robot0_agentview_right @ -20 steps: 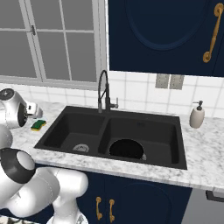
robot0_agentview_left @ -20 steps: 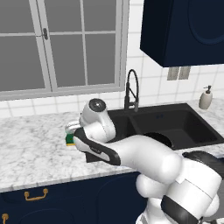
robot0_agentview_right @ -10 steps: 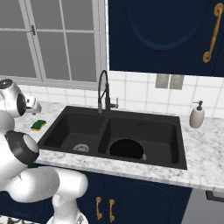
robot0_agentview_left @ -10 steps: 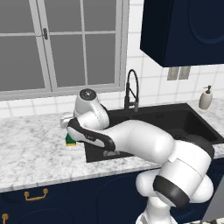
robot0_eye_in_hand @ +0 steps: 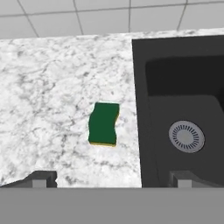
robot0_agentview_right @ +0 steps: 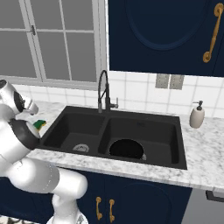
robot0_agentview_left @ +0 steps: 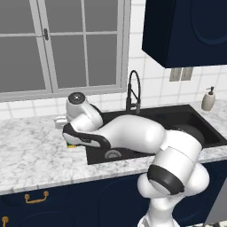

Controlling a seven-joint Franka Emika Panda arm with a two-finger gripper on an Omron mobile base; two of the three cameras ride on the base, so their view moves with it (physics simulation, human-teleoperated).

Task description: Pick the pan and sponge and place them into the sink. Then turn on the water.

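The green-topped sponge (robot0_eye_in_hand: 103, 124) lies flat on the marble counter just left of the sink (robot0_eye_in_hand: 140, 109). My gripper (robot0_eye_in_hand: 111, 180) hangs above it, open, the two fingertips (robot0_eye_in_hand: 41, 179) standing wide apart with nothing between them. From the right base view the sponge (robot0_agentview_right: 40, 124) shows beside my hand, at the sink's left rim (robot0_agentview_right: 52, 127). The round black pan (robot0_agentview_right: 126, 148) rests in the right basin. No water runs from the tall black faucet (robot0_agentview_right: 103, 89).
The left basin holds only its silver drain (robot0_eye_in_hand: 187, 136). A beige soap dispenser (robot0_agentview_right: 197, 116) stands on the counter right of the sink. A tiled wall and a window rise behind the counter. My arm stretches across the sink's left basin (robot0_agentview_left: 115, 153).
The arm has swung further left, carrying the hand over the counter by the sponge. The jaws stayed open. Pan and sponge have not moved.
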